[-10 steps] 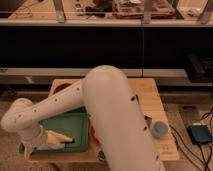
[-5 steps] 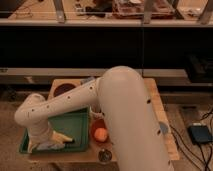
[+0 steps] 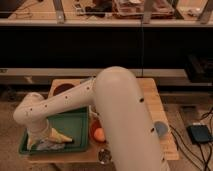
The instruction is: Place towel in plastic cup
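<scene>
Camera view: arm (image 3: 120, 115) now down at the tray (image 3: 75, 122)

I've swung the gripper (image 3: 39, 144) to the lower left, beside the towel (image 3: 50, 146). Its fingers are spread wide and hold nothing. The cup (image 3: 161, 129) waits well apart at right on the tabletop (image 3: 155, 100), so I judge grasping comes next.

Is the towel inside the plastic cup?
Out: the towel lies in the green tray, by the gripper; the plastic cup stands apart at right.
</scene>
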